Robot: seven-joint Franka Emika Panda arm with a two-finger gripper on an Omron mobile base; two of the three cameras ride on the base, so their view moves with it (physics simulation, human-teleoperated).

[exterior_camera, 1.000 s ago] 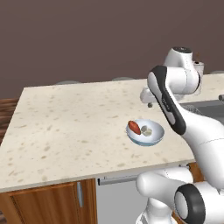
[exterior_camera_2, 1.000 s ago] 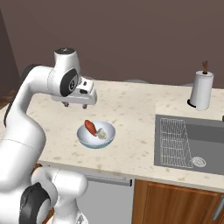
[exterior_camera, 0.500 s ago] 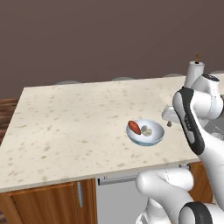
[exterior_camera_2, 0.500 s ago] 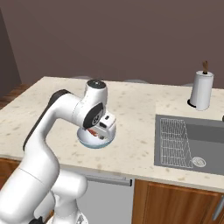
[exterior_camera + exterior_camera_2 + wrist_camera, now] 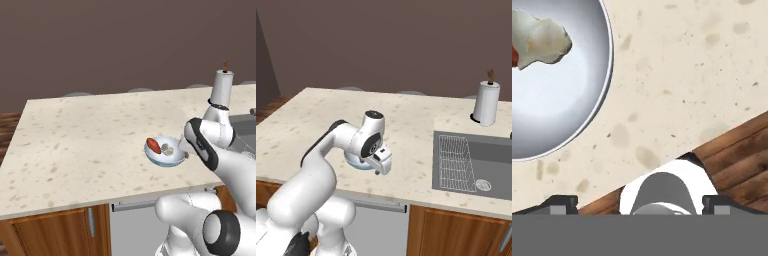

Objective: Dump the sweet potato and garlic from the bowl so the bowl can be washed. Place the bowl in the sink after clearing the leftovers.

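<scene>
End effector (image 5: 639, 202): jaws spread wide, nothing between them. In the hand view the two dark fingertips (image 5: 559, 202) sit at the lower corners, far apart, over the front edge of the tabletop (image 5: 687, 75); wood flooring shows beyond that edge. In the right base view the end effector (image 5: 381, 165) hangs low at the bowl's near-right side, close to the counter's front edge.

Tabletop (image 5: 75, 135): speckled beige stone, mounted on wooden cabinets (image 5: 456, 232).

Sink (image 5: 491, 155): dark grey basin recessed into the right end of the tabletop, with a wire rack (image 5: 453, 162) in its left part and a round drain (image 5: 483, 185) near the front.

Paper towel roll (image 5: 486, 102): upright on its holder behind the sink.

Bowl (image 5: 164, 151): upright on the tabletop near the front edge, well apart from the sink. White inside, light blue outside. In the hand view its rim (image 5: 607, 65) curves through the upper left.

Sweet potato (image 5: 153, 145): reddish-orange, lying in the left part of the bowl.

Garlic (image 5: 167, 148): pale bulb in the bowl, just beside the sweet potato.
</scene>
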